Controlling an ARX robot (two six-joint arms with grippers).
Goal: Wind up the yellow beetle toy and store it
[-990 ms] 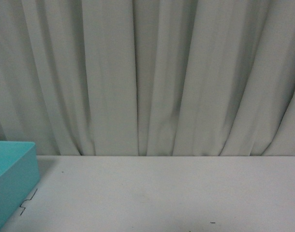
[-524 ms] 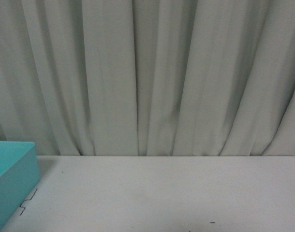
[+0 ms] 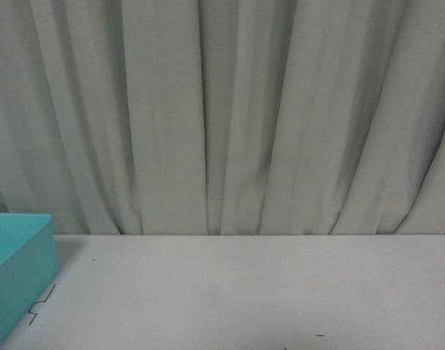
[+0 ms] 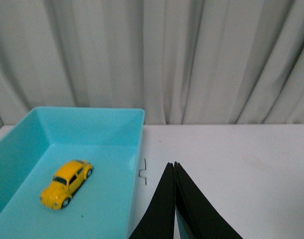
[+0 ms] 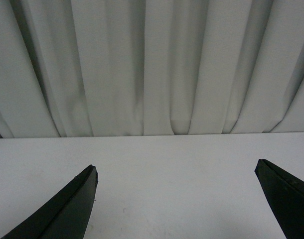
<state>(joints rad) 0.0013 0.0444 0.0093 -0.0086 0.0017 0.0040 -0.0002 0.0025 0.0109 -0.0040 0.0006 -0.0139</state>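
Left gripper (image 4: 175, 172) hangs with its jaws pressed together and empty over the white surface (image 4: 241, 159) just beside the turquoise bin (image 4: 137, 149), where the yellow beetle toy (image 4: 66, 183) lies stored, I judge, while my right gripper (image 5: 177, 199) hangs spread wide.

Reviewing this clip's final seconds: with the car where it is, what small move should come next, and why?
Probably none beyond holding both arms back. The yellow beetle toy already sits on its wheels inside the turquoise bin, the left gripper is shut and empty outside the bin, and the right gripper is open over bare table.
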